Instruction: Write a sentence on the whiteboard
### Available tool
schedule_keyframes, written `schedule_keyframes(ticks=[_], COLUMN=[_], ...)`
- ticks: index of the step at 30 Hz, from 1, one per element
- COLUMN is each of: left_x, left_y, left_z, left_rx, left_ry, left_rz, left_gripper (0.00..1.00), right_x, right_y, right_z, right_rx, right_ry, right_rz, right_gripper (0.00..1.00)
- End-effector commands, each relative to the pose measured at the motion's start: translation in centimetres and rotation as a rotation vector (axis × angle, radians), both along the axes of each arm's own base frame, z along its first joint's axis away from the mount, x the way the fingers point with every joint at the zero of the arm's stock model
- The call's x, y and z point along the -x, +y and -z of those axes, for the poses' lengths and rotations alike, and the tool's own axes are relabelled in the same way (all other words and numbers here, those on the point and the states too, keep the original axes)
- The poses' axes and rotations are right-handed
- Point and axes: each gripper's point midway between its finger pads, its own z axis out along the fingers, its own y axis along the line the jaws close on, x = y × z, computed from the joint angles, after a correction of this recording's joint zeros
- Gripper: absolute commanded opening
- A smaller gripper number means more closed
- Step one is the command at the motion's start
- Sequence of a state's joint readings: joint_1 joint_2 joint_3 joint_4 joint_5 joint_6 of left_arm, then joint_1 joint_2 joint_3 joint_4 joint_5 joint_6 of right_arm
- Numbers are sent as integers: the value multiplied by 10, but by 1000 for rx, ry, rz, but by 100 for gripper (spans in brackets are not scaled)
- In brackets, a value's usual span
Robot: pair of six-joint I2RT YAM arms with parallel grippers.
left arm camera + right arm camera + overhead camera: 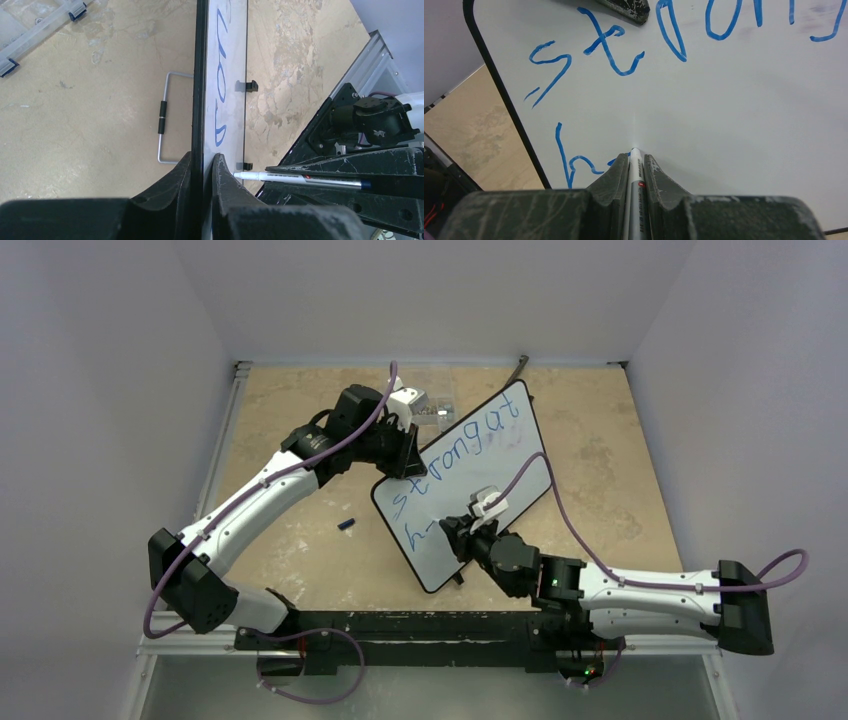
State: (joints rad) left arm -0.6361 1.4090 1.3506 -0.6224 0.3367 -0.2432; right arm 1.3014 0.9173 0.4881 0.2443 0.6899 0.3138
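Note:
The whiteboard point(505, 462) stands tilted in the middle of the table. My left gripper point(405, 455) is shut on its upper left edge; in the left wrist view the fingers point(202, 157) clamp the black frame, with the board point(232, 50) seen edge-on. The sentence point(455, 452) is blue lettering: "strong at" in the top row point(614, 45) and an "h" with a short stroke point(569, 160) below. My right gripper point(455, 530) is shut on a white marker point(636, 175), whose tip touches the board just right of the "h". The marker point(300, 178) also shows in the left wrist view.
A small blue cap point(346, 525) lies on the tan table left of the board. A clear box point(435, 408) sits at the back. A wire stand point(162, 117) sticks out behind the board, and two black clips point(248, 86) sit on its long edge.

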Motion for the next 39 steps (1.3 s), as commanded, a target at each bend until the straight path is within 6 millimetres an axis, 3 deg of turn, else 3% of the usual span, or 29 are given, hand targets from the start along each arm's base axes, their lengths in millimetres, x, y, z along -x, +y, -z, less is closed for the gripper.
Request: schedule_keyframes(ticks=[1,13,20,30,39], left_x=[-20,-20,-20,-20,-20], left_y=[54,55,55,55,54], left_z=[41,40,39,38,38], left_rx=[-295,-296,-296,-295,-293], left_ry=[-55,-61,-65,-69,-66], left_rz=[-118,-120,-121,-120,-120], left_gripper=[0,0,0,0,0], right_x=[-6,9,11,15,4], right_y=[5,26,24,1,-20], right_z=[-25,-18,-2,30,29], right_rx=[-58,-42,-7,30,36], right_ry=[-27,-27,6,85,97], right_rz=[17,-129,-129,-81,49], right_gripper=[0,0,0,0,0])
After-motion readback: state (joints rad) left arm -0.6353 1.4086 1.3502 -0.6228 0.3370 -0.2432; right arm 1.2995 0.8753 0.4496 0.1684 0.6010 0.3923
